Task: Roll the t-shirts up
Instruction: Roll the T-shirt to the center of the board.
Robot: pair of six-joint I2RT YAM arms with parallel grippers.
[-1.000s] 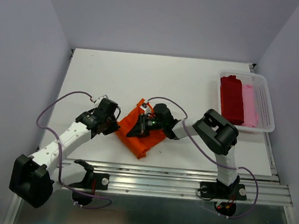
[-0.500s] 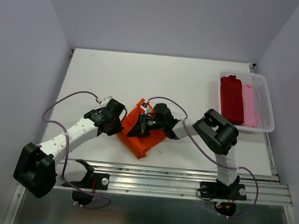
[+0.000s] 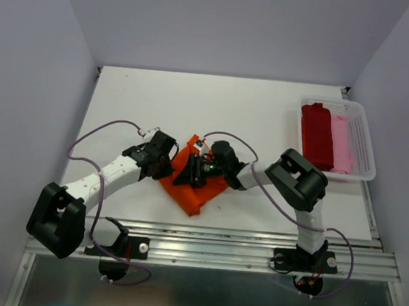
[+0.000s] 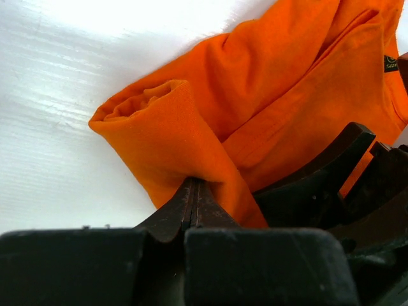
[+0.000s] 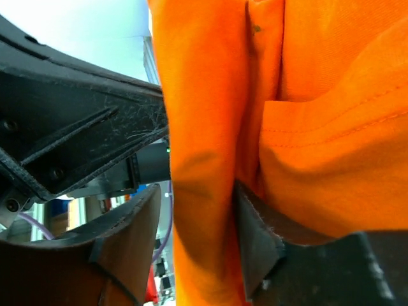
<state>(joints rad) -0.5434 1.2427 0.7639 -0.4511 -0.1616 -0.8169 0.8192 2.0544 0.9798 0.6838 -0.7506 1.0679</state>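
The orange t-shirt (image 3: 200, 190) lies bunched on the white table between both arms. In the left wrist view its rolled edge (image 4: 159, 127) runs down into my left gripper (image 4: 194, 183), whose jaws are pressed together on a fold of it. My left gripper (image 3: 165, 165) sits at the shirt's left edge. My right gripper (image 3: 190, 172) lies on the shirt from the right. In its wrist view the right gripper (image 5: 196, 191) stands open. A hanging fold of the orange cloth (image 5: 204, 127) touches the right finger (image 5: 255, 236), and a gap shows at the left finger.
A white lattice basket (image 3: 368, 136) stands at the far right. In it lie a dark red t-shirt (image 3: 317, 134) and a pale pink t-shirt (image 3: 341, 142), side by side. The metal rail (image 3: 239, 245) runs along the table's near edge.
My right gripper's jaws have opened, letting go of the orange cloth. My left arm has moved right, further onto the shirt's left edge, with its jaws still shut.
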